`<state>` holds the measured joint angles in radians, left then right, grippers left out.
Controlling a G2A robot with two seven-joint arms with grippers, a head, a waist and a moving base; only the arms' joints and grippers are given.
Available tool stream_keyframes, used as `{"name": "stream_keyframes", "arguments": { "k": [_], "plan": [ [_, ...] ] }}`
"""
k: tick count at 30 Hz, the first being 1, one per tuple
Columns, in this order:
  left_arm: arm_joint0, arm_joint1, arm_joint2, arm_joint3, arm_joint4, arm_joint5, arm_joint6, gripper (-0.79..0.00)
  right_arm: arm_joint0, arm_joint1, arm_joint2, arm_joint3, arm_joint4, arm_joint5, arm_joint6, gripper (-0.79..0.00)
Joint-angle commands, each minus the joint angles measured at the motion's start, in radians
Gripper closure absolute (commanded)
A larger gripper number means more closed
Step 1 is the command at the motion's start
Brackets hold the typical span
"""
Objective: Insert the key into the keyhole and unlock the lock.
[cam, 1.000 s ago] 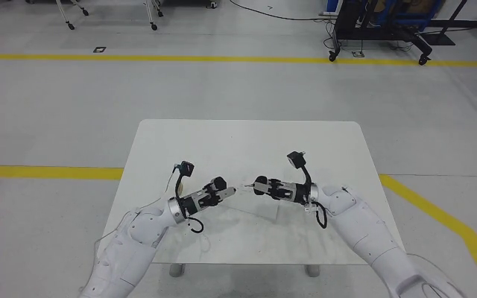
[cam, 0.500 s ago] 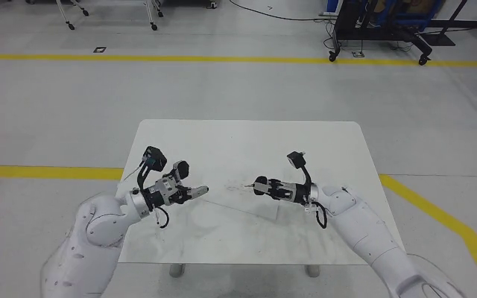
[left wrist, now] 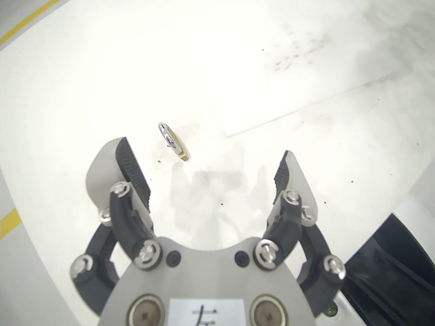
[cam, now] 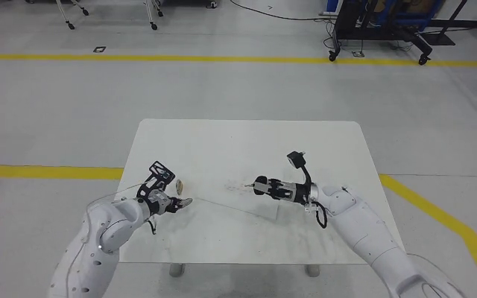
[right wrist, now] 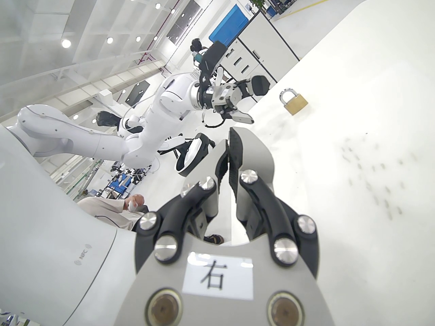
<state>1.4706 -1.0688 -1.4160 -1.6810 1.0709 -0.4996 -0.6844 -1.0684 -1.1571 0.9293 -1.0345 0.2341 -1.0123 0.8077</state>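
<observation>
A small brass padlock [cam: 179,182] with a silver shackle lies on the white table [cam: 298,141] near its left edge. In the left wrist view the padlock [left wrist: 173,142] rests just beyond my left gripper [left wrist: 204,152], which is open and holds nothing. My left gripper [cam: 177,202] hovers just in front of the lock. My right gripper [cam: 253,186] stays near the table's middle, shut on the key [cam: 245,185], a thin sliver poking from its tips. The right wrist view has the shut fingers [right wrist: 234,140], the padlock [right wrist: 294,101] and the left gripper [right wrist: 238,111] farther off.
Dark scuff marks [cam: 231,181] and a thin straight seam [cam: 223,205] mark the tabletop between the arms. The table's left edge [cam: 128,186] runs close to the padlock. Yellow floor lines [cam: 59,172] pass beside the table.
My left arm swung from the table's middle, beside the right gripper, back to the left side. The padlock now lies on the table, and the left gripper stands open. The right arm kept still.
</observation>
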Motion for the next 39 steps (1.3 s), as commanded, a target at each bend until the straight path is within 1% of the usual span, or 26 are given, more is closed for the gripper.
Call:
{"name": "stream_keyframes", "arguments": {
  "k": [1, 2, 3, 4, 5, 10, 13, 19, 21, 23, 26, 27, 28, 30, 32, 34, 39],
  "plan": [
    [-0.018, -0.003, 0.022, 0.019, 0.022, 0.030, 0.005, -0.462, 0.000, 0.000, 0.000, 0.000, 0.000, 0.000, 0.000, 0.000],
    [-0.025, -0.004, 0.031, 0.027, 0.029, 0.041, 0.009, -0.459, 0.000, 0.000, 0.000, 0.000, 0.000, 0.000, 0.000, 0.000],
    [-0.032, -0.005, 0.037, 0.036, 0.039, 0.057, 0.012, -0.434, 0.000, 0.000, 0.000, 0.000, 0.000, 0.000, 0.000, 0.000],
    [-0.039, -0.006, 0.043, 0.044, 0.051, 0.073, 0.014, -0.391, 0.000, 0.000, 0.000, 0.000, 0.000, 0.000, 0.000, 0.000],
    [-0.045, -0.007, 0.049, 0.050, 0.065, 0.086, 0.017, -0.385, 0.000, 0.000, 0.000, 0.000, 0.000, 0.000, 0.000, 0.000],
    [-0.066, -0.010, 0.068, 0.070, 0.077, 0.112, 0.018, -0.299, 0.000, 0.000, 0.000, 0.000, 0.000, 0.000, 0.000, 0.000],
    [-0.074, -0.011, 0.076, 0.075, 0.111, 0.153, 0.014, -0.283, 0.000, 0.000, 0.000, 0.000, 0.000, 0.000, 0.000, 0.000],
    [-0.091, -0.016, 0.103, 0.103, 0.129, 0.179, 0.025, -0.280, 0.000, 0.000, 0.000, 0.000, 0.000, 0.000, 0.000, 0.000],
    [-0.095, -0.017, 0.106, 0.109, 0.122, 0.177, 0.031, -0.234, 0.000, 0.000, 0.000, 0.000, 0.000, 0.000, 0.000, 0.000],
    [-0.097, -0.017, 0.107, 0.110, 0.120, 0.179, 0.038, -0.160, 0.000, 0.000, 0.000, 0.000, 0.000, 0.000, 0.000, 0.000],
    [-0.097, -0.017, 0.107, 0.112, 0.125, 0.183, 0.048, -0.025, 0.000, 0.000, 0.000, 0.000, 0.000, 0.000, 0.000, 0.000],
    [-0.099, -0.017, 0.108, 0.116, 0.138, 0.192, 0.049, 0.000, 0.000, 0.000, 0.000, 0.000, 0.000, 0.000, 0.000, 0.000],
    [-0.100, -0.018, 0.115, 0.118, 0.150, 0.196, 0.048, -0.006, 0.000, 0.000, 0.000, 0.000, 0.000, 0.000, 0.000, 0.000],
    [-0.107, -0.020, 0.126, 0.128, 0.152, 0.201, 0.052, -0.052, 0.000, 0.000, 0.000, 0.000, 0.000, 0.000, 0.000, 0.000],
    [-0.120, -0.022, 0.138, 0.146, 0.161, 0.204, 0.051, -0.062, 0.000, 0.000, 0.000, 0.000, 0.000, 0.000, 0.000, 0.000],
    [-0.131, -0.024, 0.148, 0.160, 0.163, 0.204, 0.056, 0.000, 0.000, 0.000, 0.000, 0.000, 0.000, 0.000, 0.000, 0.000],
    [-0.142, -0.027, 0.156, 0.178, 0.168, 0.210, 0.066, 0.000, 0.000, 0.000, 0.000, 0.000, 0.000, 0.000, 0.000, 0.000]
  ]
}}
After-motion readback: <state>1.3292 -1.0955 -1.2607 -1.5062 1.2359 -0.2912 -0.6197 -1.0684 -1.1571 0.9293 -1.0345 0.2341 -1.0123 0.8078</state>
